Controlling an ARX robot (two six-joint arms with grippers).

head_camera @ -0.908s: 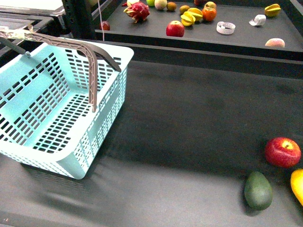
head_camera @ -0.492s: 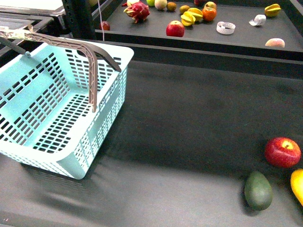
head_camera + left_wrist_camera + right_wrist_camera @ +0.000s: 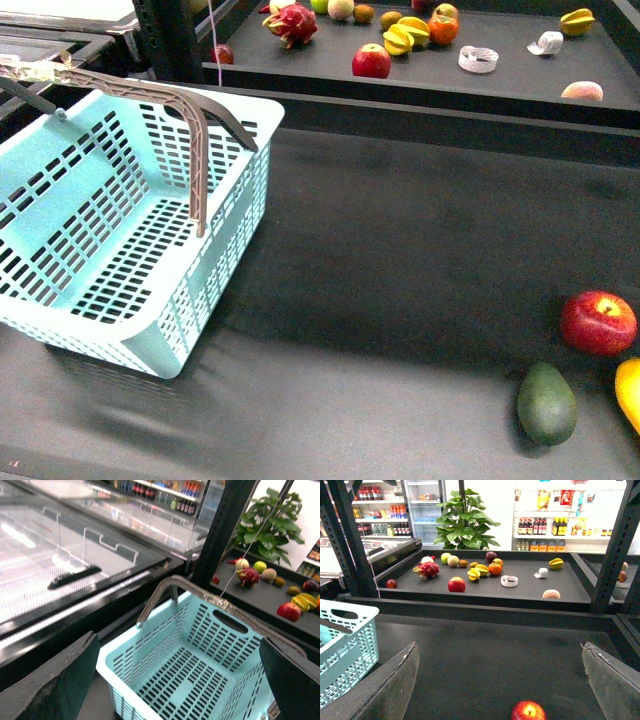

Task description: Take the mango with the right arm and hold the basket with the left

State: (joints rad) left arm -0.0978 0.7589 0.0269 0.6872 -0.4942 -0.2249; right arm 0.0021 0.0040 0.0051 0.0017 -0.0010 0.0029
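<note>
Nothing has moved: one basket (image 3: 172,345), one mango (image 3: 630,392), one avocado (image 3: 546,403).

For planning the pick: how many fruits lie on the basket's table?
3, at the right edge: red apple, avocado nearer the robot, mango cut off by the frame. More may lie outside.

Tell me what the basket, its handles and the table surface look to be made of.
The basket looks like moulded plastic, pale turquoise and slightly glossy: even slotted walls, rounded rim. The handles seem plastic too, grey-brown and matte, with a ribbed lattice inside. The table surface is dark, matte and faintly mottled, perhaps rubber or fabric matting; the pictures leave that open.
</note>
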